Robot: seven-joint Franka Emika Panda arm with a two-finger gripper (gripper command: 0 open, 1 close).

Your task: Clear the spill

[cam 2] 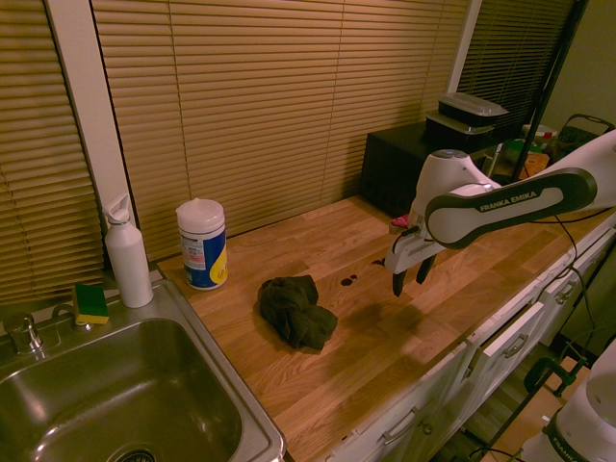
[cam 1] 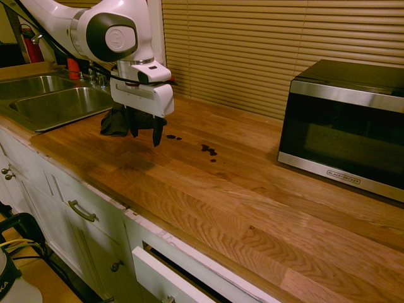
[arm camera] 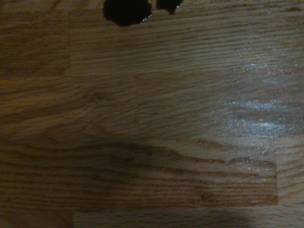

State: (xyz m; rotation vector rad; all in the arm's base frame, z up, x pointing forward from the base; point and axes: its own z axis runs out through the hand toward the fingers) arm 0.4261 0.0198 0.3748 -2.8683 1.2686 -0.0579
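The spill [cam 1: 209, 150] is a few thin dark drops lying flat on the wooden counter [cam 1: 252, 208], between the sink [cam 1: 50, 104] and the microwave [cam 1: 347, 126]; being liquid, it cannot be gripped, only soaked up. The soft, light black cloth [cam 2: 296, 310], crumpled near the sink, is probably best pinched at a raised fold. The gripper [cam 2: 412, 277] hangs empty above the counter, fingers spread, pointing down beside the drops.

The wooden counter [cam 2: 385, 356] carries a crumpled dark cloth [cam 2: 296, 310] at centre frame, small dark spill [cam 1: 209, 150] drops beside it, a wipes canister [cam 2: 202, 243] and white bottle [cam 2: 126, 252] at left, and a microwave [cam 1: 346, 126] at right.
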